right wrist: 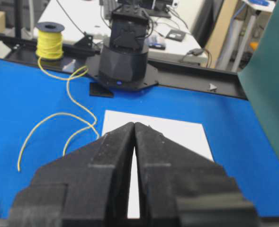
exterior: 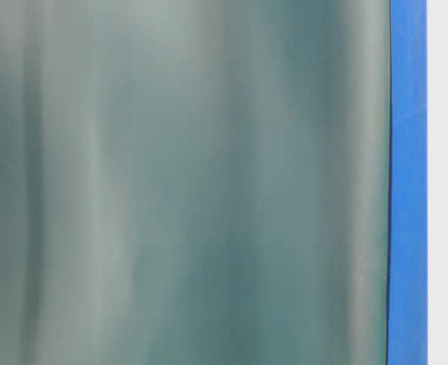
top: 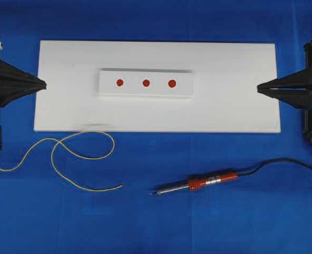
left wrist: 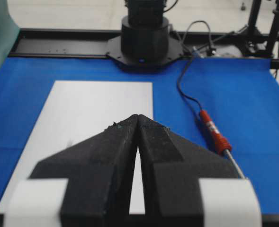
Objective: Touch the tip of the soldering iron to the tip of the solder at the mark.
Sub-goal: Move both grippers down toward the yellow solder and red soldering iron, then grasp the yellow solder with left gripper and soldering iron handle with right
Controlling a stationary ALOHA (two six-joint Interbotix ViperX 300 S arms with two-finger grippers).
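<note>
Soldering iron [top: 206, 182] lies flat on the blue bench cover [top: 156, 222], below the white board's [top: 65, 106] lower edge and toward its right half, dark tip pointing left, black cord [top: 283, 161] trailing off to the right. Solder [top: 81, 153] lies in loose yellow loops below the board's lower-left part, its free end near the iron's tip but apart from it. On the raised white block [top: 105, 84] at the board's middle sit three red marks [top: 145, 83].

Left gripper [top: 42, 83] hovers at the board's left edge and right gripper [top: 259, 88] at its right edge; both are clenched on nothing. Neither tool is picked up yet. A sound first step probably has each gripper open and descend, the right onto the red-orange handle, the left onto the wire close behind its free end, so that little limp wire sags. Which mark is meant cannot be told.

No legible brand, label or writing appears; the silver band on the handle is too small to read.
</note>
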